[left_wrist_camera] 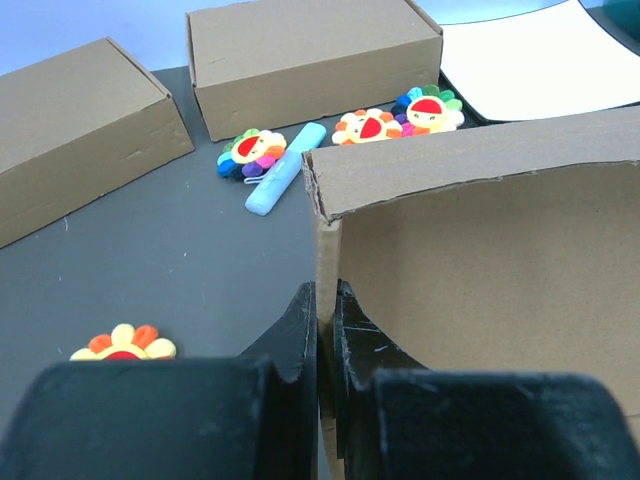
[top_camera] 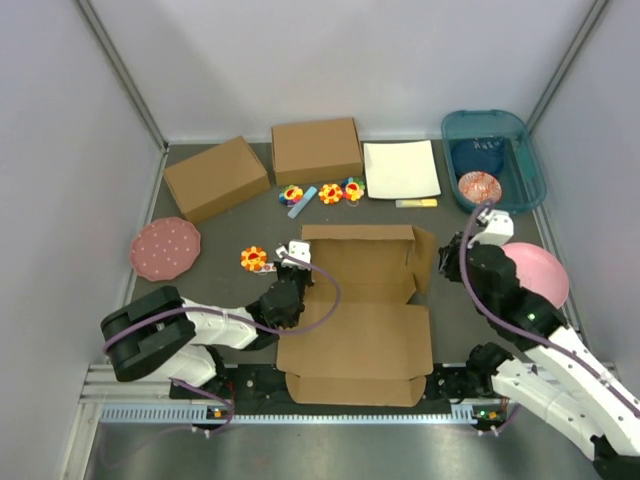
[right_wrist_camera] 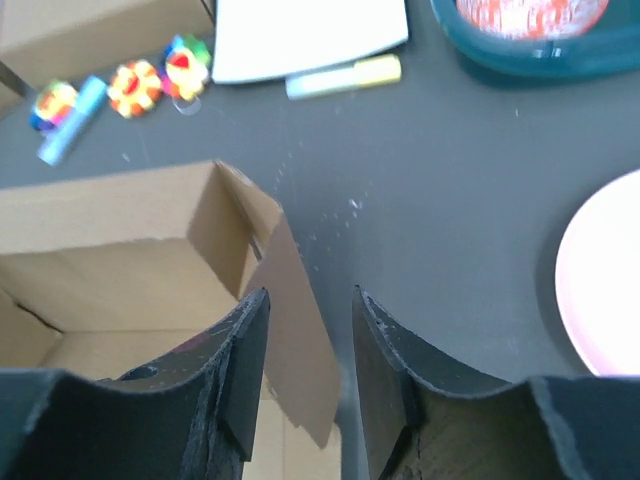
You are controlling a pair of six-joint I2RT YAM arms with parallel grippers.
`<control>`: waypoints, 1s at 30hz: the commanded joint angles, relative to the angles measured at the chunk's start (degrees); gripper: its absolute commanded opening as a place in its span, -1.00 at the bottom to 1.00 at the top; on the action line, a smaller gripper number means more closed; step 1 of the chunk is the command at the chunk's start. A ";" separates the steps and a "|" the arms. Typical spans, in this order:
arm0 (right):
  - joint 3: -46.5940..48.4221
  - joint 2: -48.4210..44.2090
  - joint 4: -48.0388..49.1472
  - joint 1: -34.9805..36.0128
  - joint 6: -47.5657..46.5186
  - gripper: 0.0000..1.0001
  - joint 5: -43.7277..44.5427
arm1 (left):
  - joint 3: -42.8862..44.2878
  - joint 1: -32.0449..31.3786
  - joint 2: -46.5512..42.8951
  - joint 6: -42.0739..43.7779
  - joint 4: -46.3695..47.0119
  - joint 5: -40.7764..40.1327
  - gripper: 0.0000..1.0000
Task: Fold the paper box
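Observation:
The paper box (top_camera: 360,320) is a brown die-cut cardboard sheet in the middle of the table, its back part raised into walls. My left gripper (top_camera: 302,268) is at the box's left side. In the left wrist view the left gripper (left_wrist_camera: 325,290) is shut on the upright left wall (left_wrist_camera: 330,240), one finger on each face. My right gripper (top_camera: 442,262) is at the box's right side flap (top_camera: 425,255). In the right wrist view the right gripper (right_wrist_camera: 310,292) is open, and the tilted flap (right_wrist_camera: 290,330) stands beyond the spread fingers, nearer the left one.
Two ready-made brown boxes (top_camera: 216,177) (top_camera: 316,150) and a white sheet (top_camera: 401,168) lie along the back. A teal bin (top_camera: 495,160) is at the back right. A dotted pink plate (top_camera: 165,248), a pink dish (top_camera: 537,272), flower toys (top_camera: 255,259) and a blue marker (top_camera: 301,201) lie around the box.

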 commanded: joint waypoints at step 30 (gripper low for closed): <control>-9.77 17.42 26.99 -0.70 -3.34 0.45 -16.40 | 0.48 -1.05 -2.97 1.58 -4.35 4.31 -1.00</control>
